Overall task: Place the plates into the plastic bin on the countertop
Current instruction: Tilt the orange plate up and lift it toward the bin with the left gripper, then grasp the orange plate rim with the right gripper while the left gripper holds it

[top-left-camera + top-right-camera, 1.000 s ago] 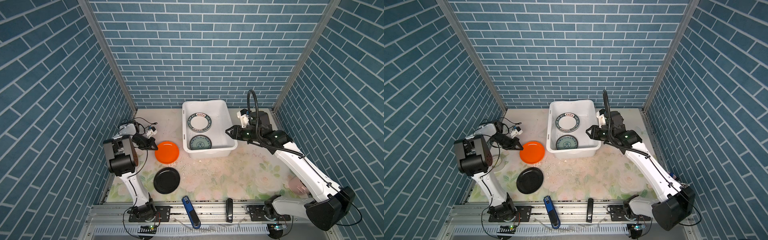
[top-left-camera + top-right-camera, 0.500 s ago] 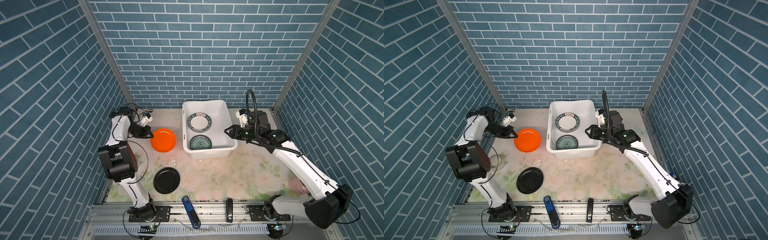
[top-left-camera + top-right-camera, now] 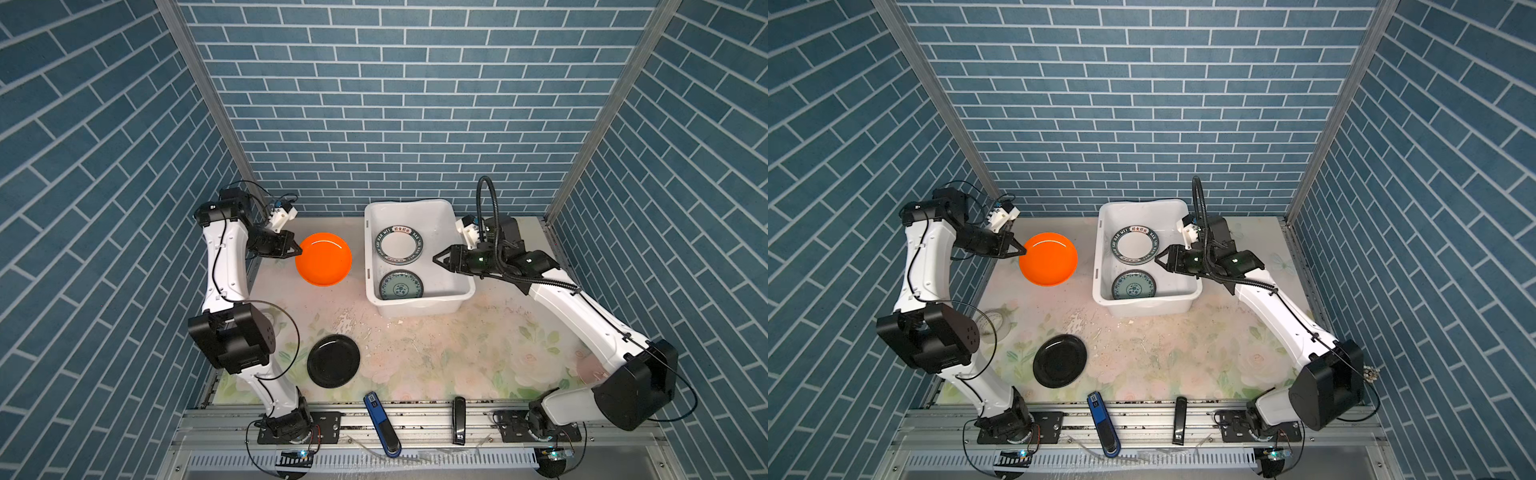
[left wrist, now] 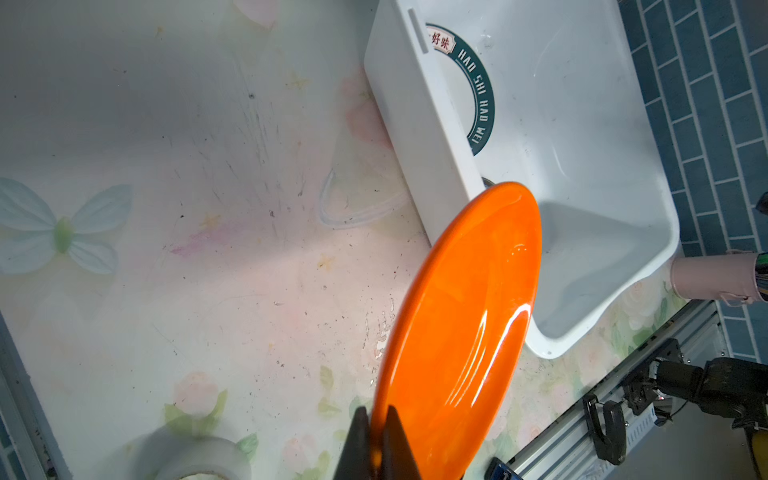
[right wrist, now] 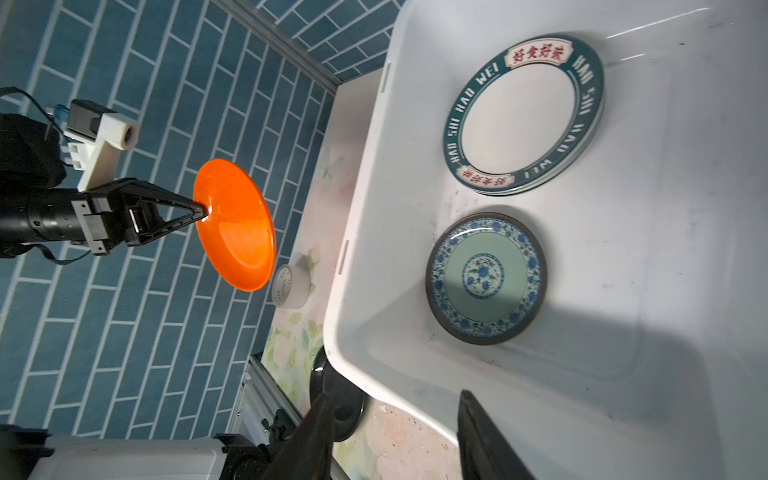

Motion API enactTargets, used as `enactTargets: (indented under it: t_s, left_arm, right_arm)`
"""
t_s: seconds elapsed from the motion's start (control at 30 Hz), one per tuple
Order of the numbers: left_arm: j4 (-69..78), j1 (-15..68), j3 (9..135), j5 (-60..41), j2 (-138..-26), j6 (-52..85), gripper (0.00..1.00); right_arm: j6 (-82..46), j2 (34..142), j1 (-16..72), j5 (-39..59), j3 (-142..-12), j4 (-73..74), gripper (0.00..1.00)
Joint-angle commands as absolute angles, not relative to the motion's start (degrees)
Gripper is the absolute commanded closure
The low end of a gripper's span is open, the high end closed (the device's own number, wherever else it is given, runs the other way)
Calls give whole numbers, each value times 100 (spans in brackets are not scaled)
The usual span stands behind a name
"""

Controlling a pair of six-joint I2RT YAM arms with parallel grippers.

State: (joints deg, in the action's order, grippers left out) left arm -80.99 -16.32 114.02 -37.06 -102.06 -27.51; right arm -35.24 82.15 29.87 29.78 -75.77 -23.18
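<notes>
We see the flowered countertop point(image 3: 436, 345) filling the cell floor. The plastic bin point(image 3: 368, 249) stands on its back half, its long axis running from the back wall toward the front rail.

In the back end of the bin the lettered-rim plate point(image 3: 399, 246) lies flat and face up; the right wrist view shows another rim edge under it. The orange plate point(image 3: 324, 259) hangs clear of the countertop to the left of the bin, not touching it. Its hollow side is up and it slopes down from the pinched rim. Being round, it has no long axis, but it reaches from its pinched rim toward the bin. The black plate point(image 3: 333, 360) lies flat on the countertop near the front, well apart from the bin. The smaller teal patterned plate point(image 3: 401, 284) lies flat in the front end of the bin, just beside the lettered one.

The left gripper point(image 3: 298, 252) is clamped on the orange plate's rim, on the edge farthest from the bin, with one finger on each face. The right gripper point(image 5: 395, 399) hovers over the bin's right rim, pointing across the bin. Its jaws stand partly apart, with nothing between them.

A tape roll point(image 3: 992, 326) rests on the countertop by the left arm.
</notes>
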Motion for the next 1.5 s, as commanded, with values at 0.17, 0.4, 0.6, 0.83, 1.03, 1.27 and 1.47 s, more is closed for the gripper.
enactTargets:
  t_s: [0.17,0.4,0.6,0.83,1.03,1.27,1.47]
  left_arm:
    - [-8466,-1066,11967,-3962,-10001,-2361,100]
    - [-8246,-409,11971,-3962,-9871,-2025,100]
    - [-7977,279,11706,-3674,-9729,-1900,100]
    - [-7928,509,11789,-3790,-9769,-1707,100]
    - [-8013,554,11893,-4017,-9957,-1637,100]
    - [-7970,694,11917,-3938,-9919,-1573,100]
    - [-7995,712,12005,-4168,-9957,-1577,100]
  right_arm:
    - [-4017,8692,3018,4341,-8081,-1212,50]
    - [-3887,9108,3257,4555,-8606,-1416,50]
    - [-3439,9342,3487,4266,-9028,-2146,52]
    - [-3157,9319,3625,3840,-9111,-2539,54]
    - [-3173,9319,3663,3778,-9057,-2470,56]
    - [-3194,9369,3706,3805,-9067,-2387,57]
    - [-3208,9457,3714,3797,-9119,-2399,60]
